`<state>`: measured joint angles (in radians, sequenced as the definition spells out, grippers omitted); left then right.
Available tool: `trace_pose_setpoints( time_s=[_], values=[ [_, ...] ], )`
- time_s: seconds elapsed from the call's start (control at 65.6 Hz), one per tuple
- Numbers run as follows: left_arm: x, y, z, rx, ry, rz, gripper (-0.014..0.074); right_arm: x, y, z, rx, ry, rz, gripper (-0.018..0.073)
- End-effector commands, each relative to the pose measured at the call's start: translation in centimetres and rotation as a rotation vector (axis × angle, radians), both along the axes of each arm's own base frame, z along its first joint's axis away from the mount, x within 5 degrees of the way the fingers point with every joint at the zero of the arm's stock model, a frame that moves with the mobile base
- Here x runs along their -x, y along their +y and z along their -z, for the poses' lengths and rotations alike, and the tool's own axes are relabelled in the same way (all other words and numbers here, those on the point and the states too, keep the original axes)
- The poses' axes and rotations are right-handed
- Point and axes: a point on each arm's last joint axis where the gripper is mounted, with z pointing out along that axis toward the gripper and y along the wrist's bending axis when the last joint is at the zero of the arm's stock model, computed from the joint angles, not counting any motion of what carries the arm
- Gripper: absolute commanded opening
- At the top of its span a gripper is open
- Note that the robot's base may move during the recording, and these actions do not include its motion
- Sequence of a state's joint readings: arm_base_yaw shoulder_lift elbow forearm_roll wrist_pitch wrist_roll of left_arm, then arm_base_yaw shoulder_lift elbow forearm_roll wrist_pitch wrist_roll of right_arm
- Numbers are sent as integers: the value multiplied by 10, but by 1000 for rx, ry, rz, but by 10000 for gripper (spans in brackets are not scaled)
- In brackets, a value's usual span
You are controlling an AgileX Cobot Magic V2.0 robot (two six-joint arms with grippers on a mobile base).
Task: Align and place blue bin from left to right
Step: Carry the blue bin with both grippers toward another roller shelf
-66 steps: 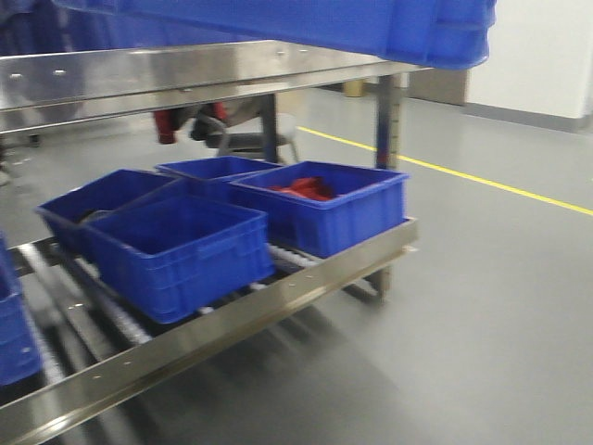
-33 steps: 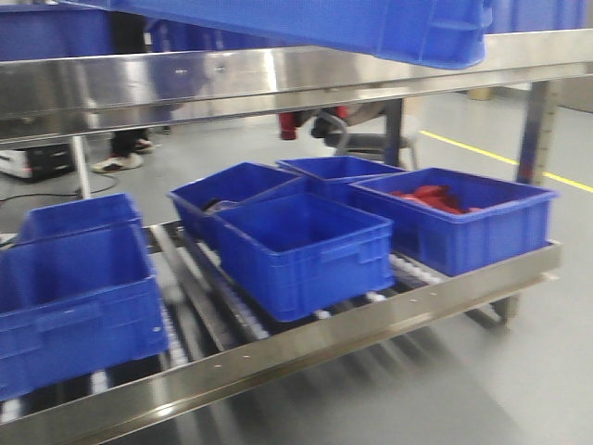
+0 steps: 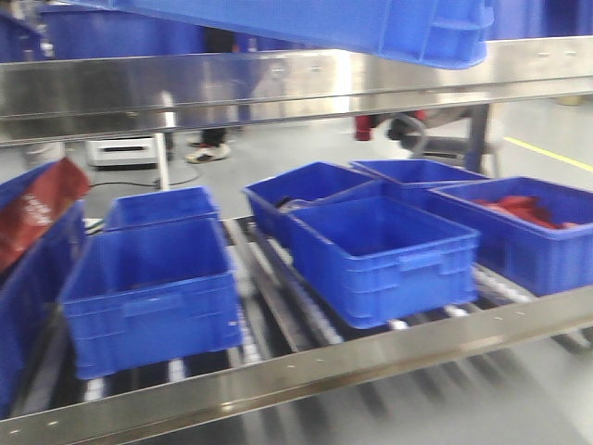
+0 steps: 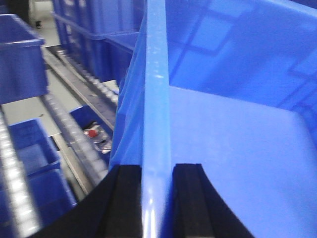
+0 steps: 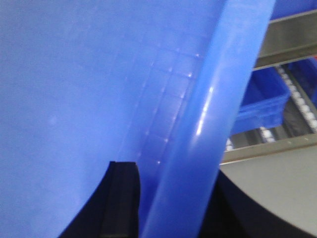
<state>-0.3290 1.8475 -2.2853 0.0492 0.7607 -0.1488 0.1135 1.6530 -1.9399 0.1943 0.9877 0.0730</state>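
Two arms: both engaged, one on each side rim of the blue bin [image 3: 278,23].
Bin location: lifted, at the top of the front view, above and nearer than the rack's upper rail [image 3: 278,83]; it rests on nothing seen, and its underside slants down to the right.
Done: pick-up and lift.
Left to do: set-down and alignment; judged mid-carry, and the target slot cannot be told from these views.
Left gripper [image 4: 157,173]: jaws pinched on the rim, one black pad outside the wall and one inside, the gap filled by plastic.
Right gripper [image 5: 168,198]: jaws clamped on the opposite rim; inner pad plain, outer pad mostly hidden behind the rim.
Lower shelf [image 3: 324,366]: roller bed with several blue crates [image 3: 380,255]; the right one holds red items [image 3: 519,209].
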Motion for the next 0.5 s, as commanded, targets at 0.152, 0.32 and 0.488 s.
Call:
trace_pose_setpoints(
  time_s=[0.152, 0.32, 0.488],
  values=[
    [12, -12, -25, 132, -132, 67, -111, 6, 12, -19, -103, -103, -37, -153],
    [12, -12, -25, 132, -132, 67, -111, 6, 12, -19, -103, -103, -37, -153],
    [12, -12, -25, 132, -132, 67, -111, 6, 12, -19, -103, -103, -37, -153]
  ],
)
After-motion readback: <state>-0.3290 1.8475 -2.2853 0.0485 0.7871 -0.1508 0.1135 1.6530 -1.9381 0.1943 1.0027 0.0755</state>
